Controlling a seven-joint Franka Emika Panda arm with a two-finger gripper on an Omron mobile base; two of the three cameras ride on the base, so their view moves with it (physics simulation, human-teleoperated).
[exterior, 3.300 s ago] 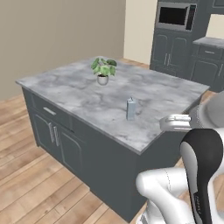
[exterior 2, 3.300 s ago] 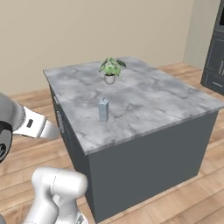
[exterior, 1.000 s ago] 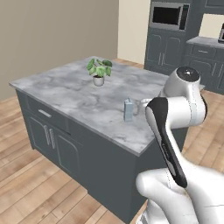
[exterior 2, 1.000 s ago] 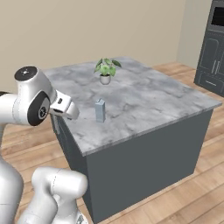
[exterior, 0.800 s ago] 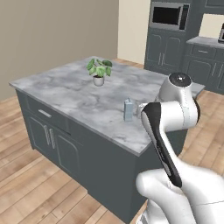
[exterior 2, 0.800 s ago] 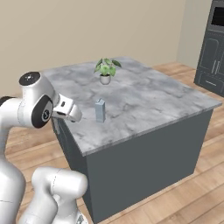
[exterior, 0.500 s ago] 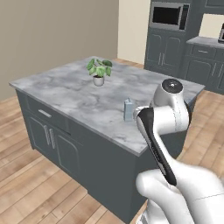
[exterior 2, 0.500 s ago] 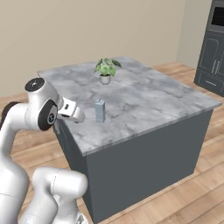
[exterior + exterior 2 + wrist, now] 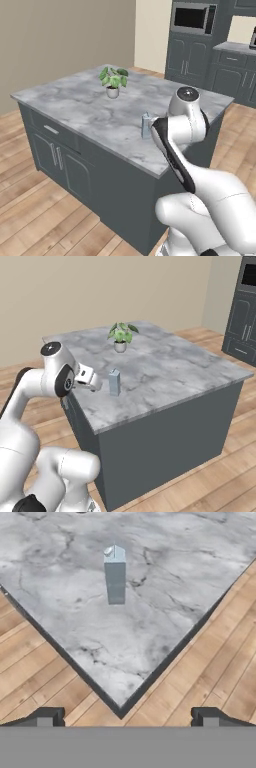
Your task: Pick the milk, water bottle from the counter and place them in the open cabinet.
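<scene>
- Now the small pale blue-grey gabled milk carton [image 9: 114,382] stands upright near the corner of the grey-white veined marble counter [image 9: 165,368]
- White arm's tool [image 9: 93,384], released and empty, hangs just beside it
- Advance level, straddle the carton's midsection squarely, then clench

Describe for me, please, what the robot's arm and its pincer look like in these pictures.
The arm is glossy white, built of rounded, bulbous segments, with dark bands and a dark disc cap at the joints. No cables are visible. The pincer is a small white block; in the hand view its two fingertips are small, dark and squared.
</scene>
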